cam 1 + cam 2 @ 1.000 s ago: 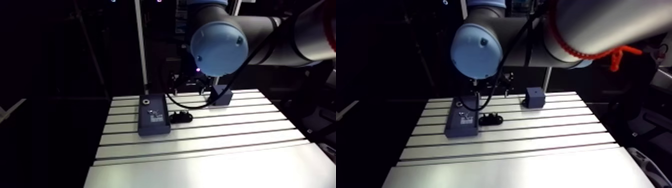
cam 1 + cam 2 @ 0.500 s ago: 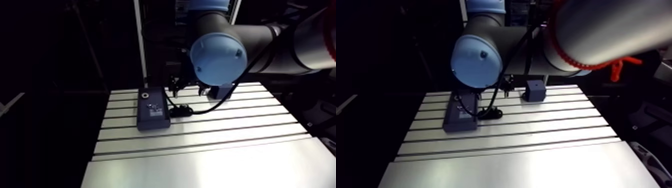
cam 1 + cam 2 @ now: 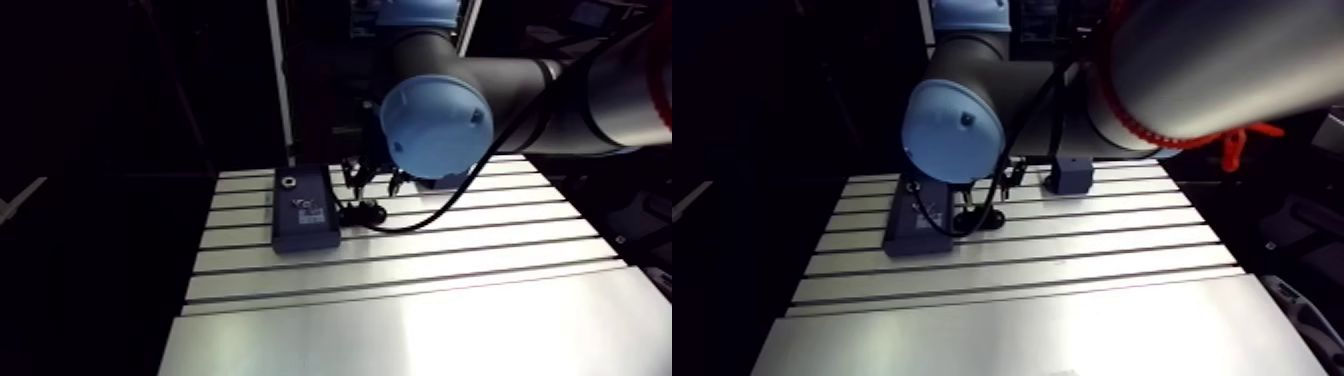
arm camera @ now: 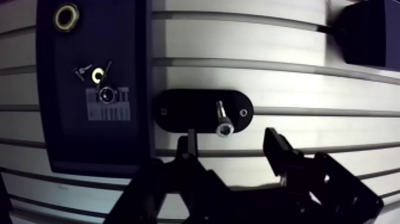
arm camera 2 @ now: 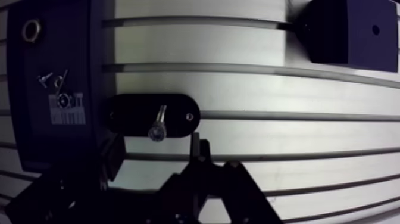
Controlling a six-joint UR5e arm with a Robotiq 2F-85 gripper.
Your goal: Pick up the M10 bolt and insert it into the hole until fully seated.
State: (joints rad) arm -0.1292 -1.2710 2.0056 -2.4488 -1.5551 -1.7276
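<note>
M10 bolt (image 4: 221, 119) stands upright in the black oval holder (image 4: 178, 111), ungrasped, with its head end up and its shank pointing down. Gripper (image 4: 232, 143) hangs just short of the holder, released: its two fingers stand well apart with nothing between them. Dark plate (image 4: 119, 59) sits just beside the holder on the slotted table (image 4: 238, 42) — a loose ring lies on it at the corner far from the holder. Dark block (image 4: 369, 36) stands well apart from the holder, on the side opposite the plate.
</note>
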